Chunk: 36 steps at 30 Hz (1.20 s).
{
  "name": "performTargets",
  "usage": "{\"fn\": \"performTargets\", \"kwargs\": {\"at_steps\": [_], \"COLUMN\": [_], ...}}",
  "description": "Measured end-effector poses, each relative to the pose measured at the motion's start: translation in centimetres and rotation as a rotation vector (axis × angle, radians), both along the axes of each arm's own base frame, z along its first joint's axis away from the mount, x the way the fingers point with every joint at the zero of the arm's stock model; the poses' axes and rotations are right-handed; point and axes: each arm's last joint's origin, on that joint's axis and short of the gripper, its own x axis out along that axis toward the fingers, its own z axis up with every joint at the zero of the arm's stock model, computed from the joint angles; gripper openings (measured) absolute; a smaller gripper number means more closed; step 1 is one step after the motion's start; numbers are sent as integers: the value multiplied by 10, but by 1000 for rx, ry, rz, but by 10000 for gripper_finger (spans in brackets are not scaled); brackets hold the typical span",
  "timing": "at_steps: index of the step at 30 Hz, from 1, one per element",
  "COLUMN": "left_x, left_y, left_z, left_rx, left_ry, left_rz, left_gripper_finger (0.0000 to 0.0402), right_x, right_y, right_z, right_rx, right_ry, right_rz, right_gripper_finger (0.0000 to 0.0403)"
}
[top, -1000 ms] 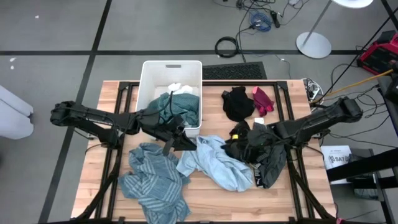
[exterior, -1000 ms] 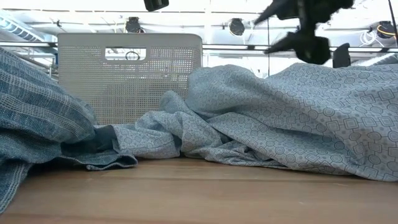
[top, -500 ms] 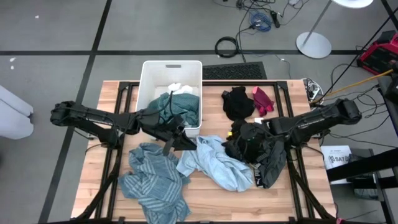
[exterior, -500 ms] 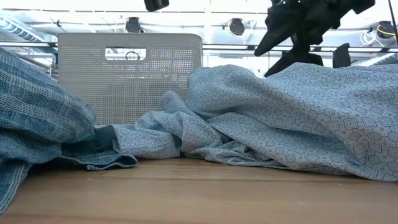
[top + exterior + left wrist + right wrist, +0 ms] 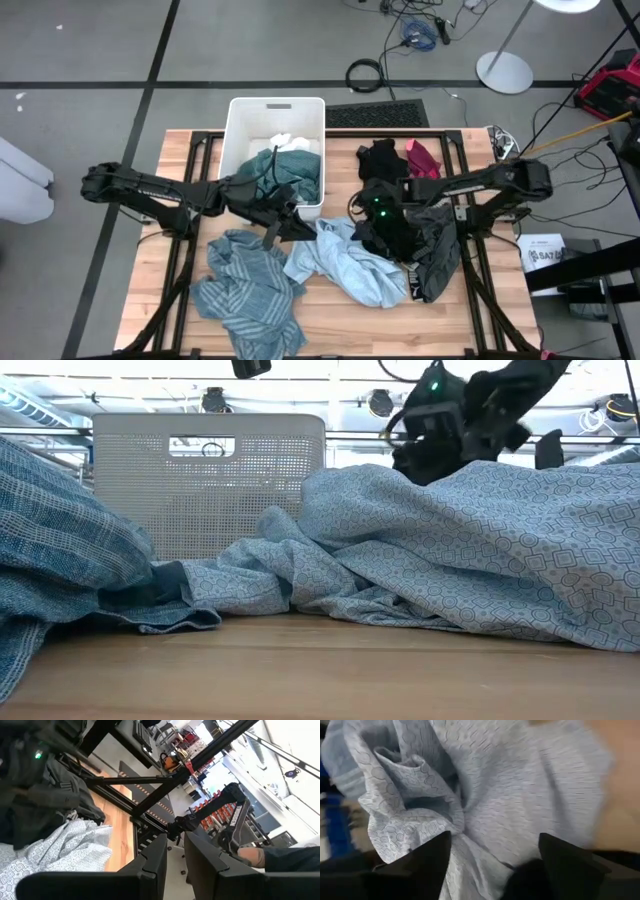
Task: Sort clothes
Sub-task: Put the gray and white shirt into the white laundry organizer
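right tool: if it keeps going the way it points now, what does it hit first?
Most likely the light blue garment: it fills the right wrist view just past the open right tool. In the high view that tool sits over the dark garments beside it. Depth is unclear.

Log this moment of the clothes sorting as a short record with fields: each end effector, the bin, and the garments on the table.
left end effector: by the white bin's near corner, fingers close together, nothing held
right end effector: open, above the light blue garment
white bin: holds teal and white clothes
teal striped garment: table's front left
black garment: back, beside the magenta garment
dark grey garment: under the right arm
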Motion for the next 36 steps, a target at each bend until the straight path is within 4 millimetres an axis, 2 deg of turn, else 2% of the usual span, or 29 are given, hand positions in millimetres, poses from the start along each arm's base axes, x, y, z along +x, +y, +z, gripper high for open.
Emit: {"fn": "performTargets", "kwargs": {"at_steps": [5, 10, 15, 21, 23, 26, 29, 34, 36], "left_x": [0, 0, 0, 0, 0, 0, 0, 0, 0], "left_y": [0, 0, 0, 0, 0, 0, 0, 0, 0], "left_z": [0, 0, 0, -1, 0, 0, 0, 0, 0], "left_rx": [0, 0, 0, 0, 0, 0, 0, 0, 1], "left_ry": [1, 2, 5, 5, 5, 5, 4, 4, 4], "left_rz": [-1, -1, -1, -1, -1, 0, 0, 0, 0], "left_gripper_finger": [74, 74, 74, 74, 74, 74, 74, 74, 74], "right_x": [18, 25, 33, 35, 34, 36, 39, 49, 54], "right_y": [7, 19, 43, 73, 79, 87, 94, 97, 98], "right_z": [-13, -38, -67, -75, -74, -71, -69, -59, -55], "right_rx": [90, 37, -81, -271, -316, -362, -374, -328, -311], "right_ry": [-81, -27, 14, -18, -21, -15, -18, -36, -54], "right_rz": [59, 77, 141, 113, 109, 121, 128, 125, 150], "right_gripper_finger": [348, 394, 386, 359, 340, 289, 212, 59, 45]}}
